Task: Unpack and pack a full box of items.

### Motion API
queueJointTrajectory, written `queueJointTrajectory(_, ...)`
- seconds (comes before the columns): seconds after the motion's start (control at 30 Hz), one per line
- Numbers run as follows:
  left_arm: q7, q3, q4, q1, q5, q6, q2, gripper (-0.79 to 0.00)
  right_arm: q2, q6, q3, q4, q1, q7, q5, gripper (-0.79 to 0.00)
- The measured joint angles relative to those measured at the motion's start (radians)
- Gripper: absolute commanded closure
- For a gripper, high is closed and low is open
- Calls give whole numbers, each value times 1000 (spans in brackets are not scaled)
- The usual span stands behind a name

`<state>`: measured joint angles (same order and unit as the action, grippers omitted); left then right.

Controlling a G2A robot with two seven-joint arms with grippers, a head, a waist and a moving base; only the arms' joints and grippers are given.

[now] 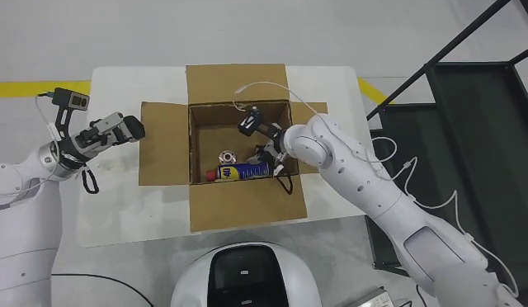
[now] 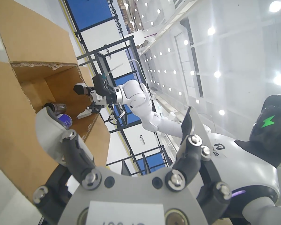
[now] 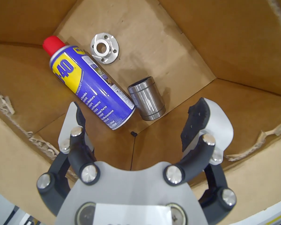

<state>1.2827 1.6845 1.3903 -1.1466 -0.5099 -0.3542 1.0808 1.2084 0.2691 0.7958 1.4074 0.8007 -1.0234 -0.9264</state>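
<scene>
Seemingly inside box (image 3: 224, 36): wide-spread right gripper (image 3: 138, 105).

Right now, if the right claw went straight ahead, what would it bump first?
Probably the metal cylinder beside the spray can on the box floor; the open right claw aims there, though depth is unclear.

white table (image 1: 124, 216) | yellow floor tape (image 1: 33, 88) | black metal steps (image 1: 462, 117) right of table

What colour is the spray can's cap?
Red cap on a blue and yellow spray can, clearest in the right wrist view.
</scene>
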Motion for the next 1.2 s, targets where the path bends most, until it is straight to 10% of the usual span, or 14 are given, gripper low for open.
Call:
queueJointTrajectory(0.23,-12,123,2,-39,64,-7,-29,-785,7,110,-28,-77,-51,-11,-64,-785)
queueJointTrajectory(0.4,-10,129,2,-40,65,-7,-30,-785,24,171,-59,-140,-98,-8,-44,-434)
queueJointTrajectory(1.2,-10,129,2,-39,65,-7,-30,-785,150,195,-247,-412,-235,25,-55,-468)
